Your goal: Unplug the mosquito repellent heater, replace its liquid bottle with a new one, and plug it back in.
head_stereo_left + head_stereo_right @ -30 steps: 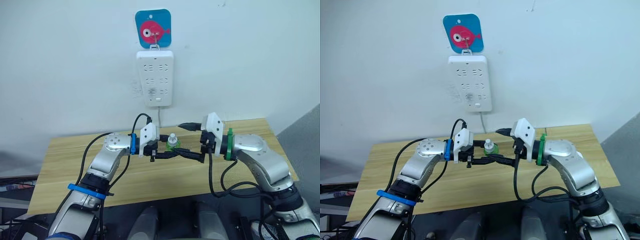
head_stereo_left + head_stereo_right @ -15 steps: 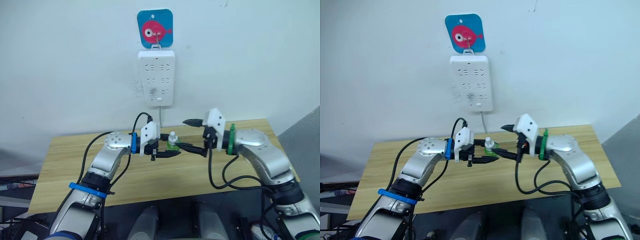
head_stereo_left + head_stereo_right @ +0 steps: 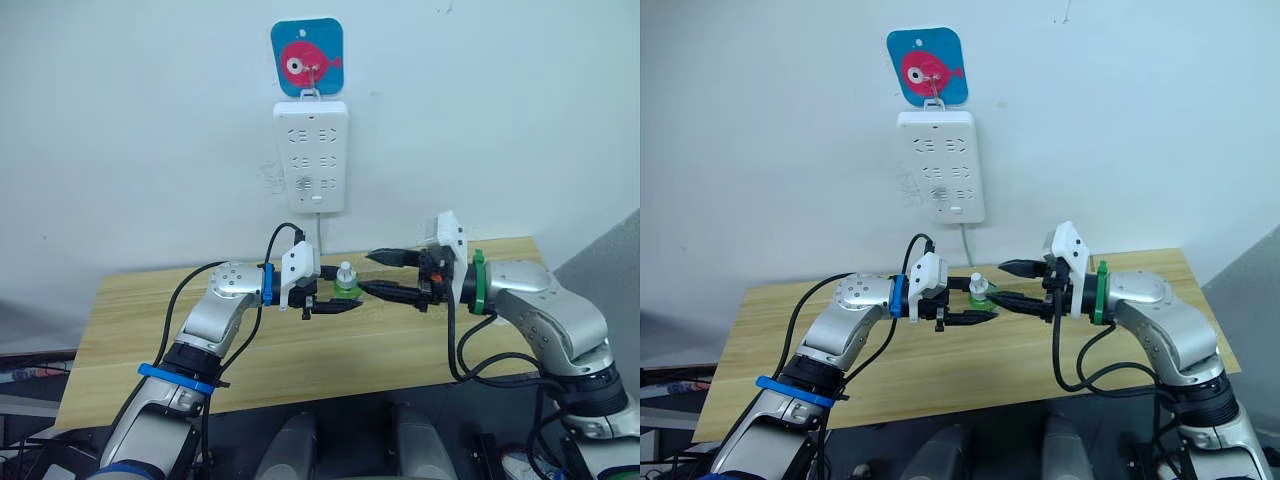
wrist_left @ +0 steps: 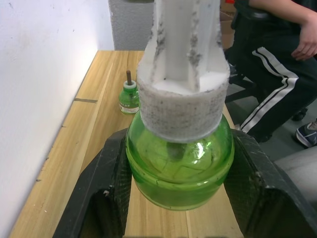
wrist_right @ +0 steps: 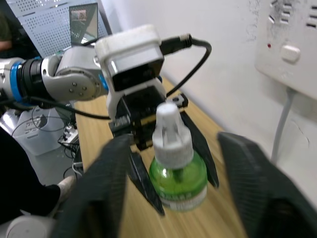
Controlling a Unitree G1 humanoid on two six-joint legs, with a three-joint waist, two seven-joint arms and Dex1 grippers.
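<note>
My left gripper (image 3: 340, 298) is shut on a green liquid bottle (image 3: 346, 282) with a white ribbed cap, held upright above the wooden table (image 3: 300, 355). The left wrist view shows its black fingers (image 4: 99, 193) clamping the bottle's round body (image 4: 178, 168). A little to the right of the bottle, my right gripper (image 3: 368, 272) is part open and closing, pointing at it. The bottle (image 5: 176, 171) sits ahead of its spread fingers (image 5: 106, 193). A second green bottle (image 4: 129, 97) with a bare brown wick stands on the table near the wall. The mosquito repellent heater is out of view.
A tall white power strip (image 3: 312, 155) hangs on the wall from a blue fish hook (image 3: 308, 58), its cord dropping behind the table. A seated person in black striped trousers (image 4: 267, 74) is beyond the table's end.
My right gripper has drawn back to the right, away from the bottle it reached around a second ago. The left gripper and the bottle have stayed put.
</note>
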